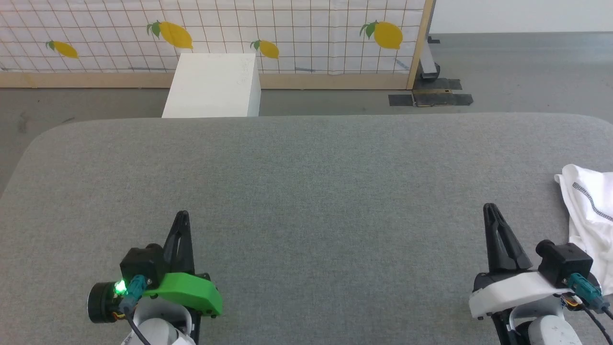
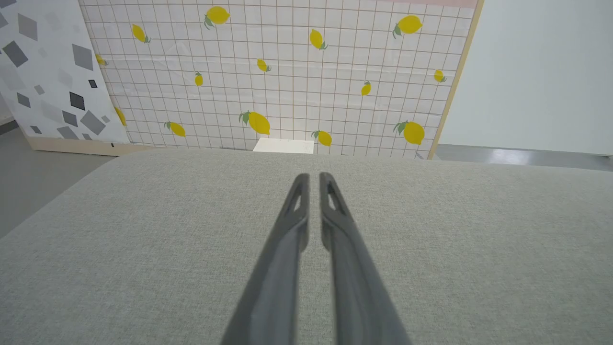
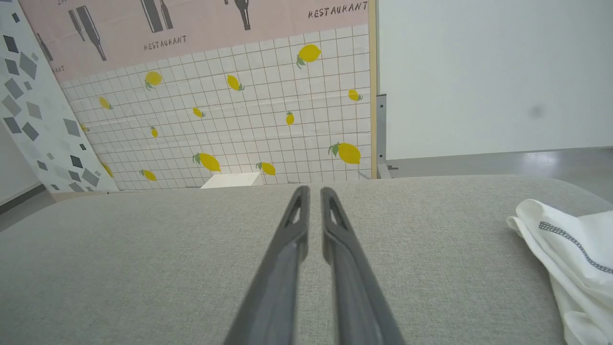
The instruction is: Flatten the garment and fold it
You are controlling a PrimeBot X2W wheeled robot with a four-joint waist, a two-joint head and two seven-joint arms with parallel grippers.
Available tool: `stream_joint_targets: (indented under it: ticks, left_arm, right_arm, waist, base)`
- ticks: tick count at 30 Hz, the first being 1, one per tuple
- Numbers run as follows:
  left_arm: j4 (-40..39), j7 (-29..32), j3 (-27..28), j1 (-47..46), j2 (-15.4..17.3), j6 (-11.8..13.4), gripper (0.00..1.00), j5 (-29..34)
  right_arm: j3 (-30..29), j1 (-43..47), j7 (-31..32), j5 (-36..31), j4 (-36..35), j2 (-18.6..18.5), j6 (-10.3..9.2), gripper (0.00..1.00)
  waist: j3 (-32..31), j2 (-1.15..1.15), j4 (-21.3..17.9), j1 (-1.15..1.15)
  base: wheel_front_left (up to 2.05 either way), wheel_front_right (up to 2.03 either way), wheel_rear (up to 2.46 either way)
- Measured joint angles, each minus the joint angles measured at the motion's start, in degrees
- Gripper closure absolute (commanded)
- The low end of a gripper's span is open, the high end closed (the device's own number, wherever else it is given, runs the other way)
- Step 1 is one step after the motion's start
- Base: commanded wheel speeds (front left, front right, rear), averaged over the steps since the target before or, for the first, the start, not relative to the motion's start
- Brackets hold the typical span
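Open grey pad (image 1: 306, 182) runs ahead of my left gripper (image 1: 182, 214) and right gripper (image 1: 488, 207), and between them. The shirt (image 1: 591, 225) is heaped just to the right of my right gripper. A box (image 1: 213, 86) stands past the far edge.

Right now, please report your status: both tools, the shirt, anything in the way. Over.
Left tool shut, empty, over grey fabric surface. Right tool shut, empty, left of shirt. Shirt crumpled at surface's right edge, not yet flattened. Nothing between them.

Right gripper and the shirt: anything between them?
No. Bare grey padded surface separates the right gripper and the shirt, seen in the right wrist view.
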Motion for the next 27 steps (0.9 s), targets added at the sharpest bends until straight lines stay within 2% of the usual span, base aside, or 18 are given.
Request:
stream_joint_targets:
  ticks: [27]
  left_arm:
    - [-2.6, 3.0, 0.3, 0.6, 0.0, 0.0, 1.00, 0.8]
  right_arm:
    - [0.4, 0.1, 2.9, -1.7, -2.4, 0.0, 0.00, 1.00]
  waist:
    - [-0.3, 0.00, 0.1, 0.00]
  base:
    - [0.00, 0.00, 0.00]
